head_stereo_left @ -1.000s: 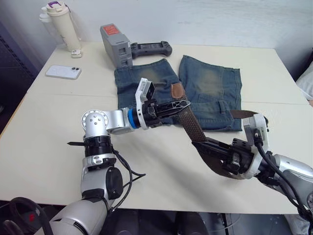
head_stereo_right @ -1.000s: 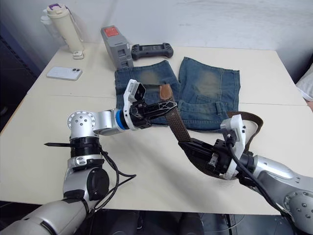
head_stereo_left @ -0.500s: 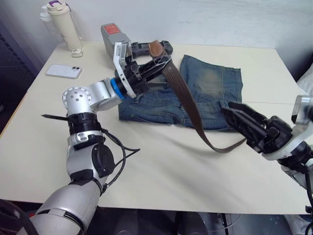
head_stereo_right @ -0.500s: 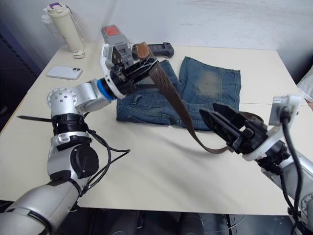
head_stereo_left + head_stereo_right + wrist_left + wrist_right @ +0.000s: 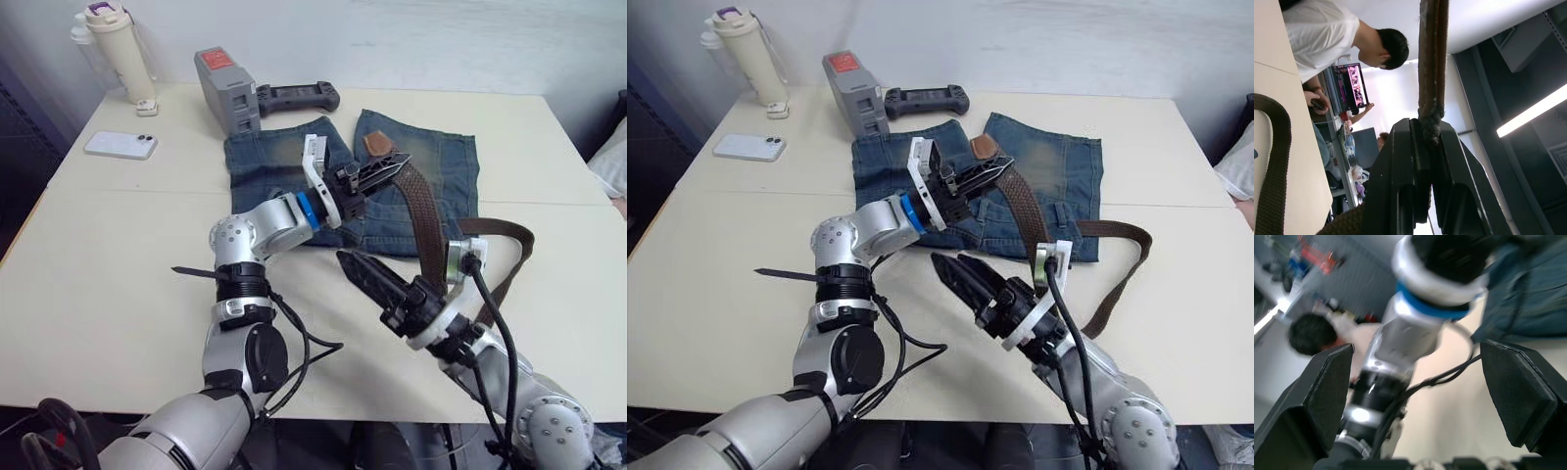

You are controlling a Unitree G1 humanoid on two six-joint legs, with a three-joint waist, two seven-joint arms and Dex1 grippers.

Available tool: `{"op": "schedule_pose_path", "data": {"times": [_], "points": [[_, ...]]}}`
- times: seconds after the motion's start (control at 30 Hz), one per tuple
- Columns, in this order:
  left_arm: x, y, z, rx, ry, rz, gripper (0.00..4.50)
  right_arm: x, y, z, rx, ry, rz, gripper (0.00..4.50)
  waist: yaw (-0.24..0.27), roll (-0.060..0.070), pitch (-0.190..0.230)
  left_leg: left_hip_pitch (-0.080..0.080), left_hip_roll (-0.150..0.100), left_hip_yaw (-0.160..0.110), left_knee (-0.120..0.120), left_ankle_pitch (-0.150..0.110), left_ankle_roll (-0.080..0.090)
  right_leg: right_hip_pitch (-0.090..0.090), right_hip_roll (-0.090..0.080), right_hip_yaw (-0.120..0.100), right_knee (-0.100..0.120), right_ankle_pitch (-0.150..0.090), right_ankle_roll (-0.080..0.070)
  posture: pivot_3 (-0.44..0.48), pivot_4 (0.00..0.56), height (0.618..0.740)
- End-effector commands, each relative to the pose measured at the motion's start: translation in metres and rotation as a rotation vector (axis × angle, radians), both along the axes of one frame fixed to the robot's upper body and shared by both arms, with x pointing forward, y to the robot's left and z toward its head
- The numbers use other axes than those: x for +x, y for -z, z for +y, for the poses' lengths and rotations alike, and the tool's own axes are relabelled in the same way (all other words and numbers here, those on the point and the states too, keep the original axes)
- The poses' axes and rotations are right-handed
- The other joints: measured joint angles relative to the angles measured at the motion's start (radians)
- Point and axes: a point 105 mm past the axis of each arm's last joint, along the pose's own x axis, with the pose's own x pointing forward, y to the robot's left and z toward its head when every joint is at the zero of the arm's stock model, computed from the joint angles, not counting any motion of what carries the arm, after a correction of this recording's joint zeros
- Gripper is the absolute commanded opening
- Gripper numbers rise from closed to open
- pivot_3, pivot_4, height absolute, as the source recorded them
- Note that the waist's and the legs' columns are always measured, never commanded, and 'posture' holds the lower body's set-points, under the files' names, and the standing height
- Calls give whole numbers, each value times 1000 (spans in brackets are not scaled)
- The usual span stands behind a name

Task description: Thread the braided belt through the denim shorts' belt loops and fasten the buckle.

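The left claw (image 5: 392, 168) is closed on the belt (image 5: 423, 220) near its tan end, above the shorts (image 5: 431, 186) on the worktop (image 5: 108, 274). The right claw (image 5: 358, 269) is open, empty, just beside the hanging belt.

Left arm bent at the elbow, forearm reaching forward, its pincer (image 5: 390, 168) raised and clamped on the belt (image 5: 423, 211) near the tan end. Right arm extended forward and toward the left, its pincer (image 5: 955, 272) high over the surface (image 5: 118, 284), fingers spread wide and holding nothing.
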Motion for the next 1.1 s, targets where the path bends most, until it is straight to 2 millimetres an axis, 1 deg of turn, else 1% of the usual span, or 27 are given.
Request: {"op": "schedule_pose_path", "data": {"times": [0.03, 0.1, 0.13, 0.3, 0.37, 0.5, 0.57, 0.67, 0.77, 0.9, 1.1], "points": [[-8, -8, 0, -56, -6, -7, 0, 21, -12, -24, 167, 169, -17, 4405, 0, 0, 0, 0, 0, 0, 0, 0, 0, 0, 0, 0, 0, 0, 0, 0, 150, 740], [-8, -6, 0, -61, -19, 9, 0, 27, -23, -35, 286, 241, -44, 4405, 2, 0, 0, 0, 0, 0, 0, 0, 0, 0, 0, 0, 0, 0, 0, 0, 150, 740], [-9, -5, -1, -63, -25, 22, 0, 30, -27, -37, 312, 264, -52, 4405, 2, 0, 0, 0, 0, 0, 0, 0, 0, 0, 0, 0, 0, 0, 0, 0, 150, 740], [-15, 2, -9, -67, -20, 63, 0, 42, -35, -41, 373, 327, -63, 4405, 2, 0, 0, 0, 0, 0, 0, 0, 0, 0, 0, 0, 0, 0, 0, 0, 150, 740], [-16, 4, -12, -62, -23, 76, 0, 44, -37, -40, 376, 332, -68, 4405, 3, 0, 0, 0, 0, 0, 0, 0, 0, 0, 0, 1, 0, 0, 0, 0, 150, 740], [-18, 6, -17, -57, -22, 93, 0, 47, -37, -36, 381, 326, -56, 4405, 3, 0, 0, 0, 0, 0, 0, 0, 0, 0, 0, 1, 0, 0, 0, 0, 150, 740], [-18, 5, -18, -57, -23, 97, 0, 49, -33, -31, 344, 319, -46, 4405, 2, 0, 0, 0, 0, 0, 0, 0, 0, 0, 0, 1, 0, 0, 0, 0, 150, 740], [-17, 2, -21, -70, -27, 102, 0, 53, -21, -25, 290, 319, -14, 4405, 1, 0, 0, 0, 0, 0, 0, 0, 0, 0, 0, 1, 0, 0, 0, 0, 150, 740], [-16, 4, -23, -76, -30, 123, 0, 61, -15, -29, 328, 358, 8, 4405, 0, 0, 0, 0, 0, 0, 0, 0, 0, 0, 0, 1, 0, 0, 0, 0, 150, 740], [-17, 6, -25, -93, -34, 148, 0, 66, -21, -32, 391, 380, -20, 4405, 0, 0, 0, 0, 0, 0, 0, 0, 0, 0, 0, 1, 0, 0, 0, 0, 150, 740], [-18, 10, -26, -89, -44, 161, 0, 64, -37, -43, 475, 415, -79, 4405, 3, 1, 0, -1, 0, 1, 0, 0, 0, 0, 0, 1, -1, 0, 0, 0, 150, 740]]}}
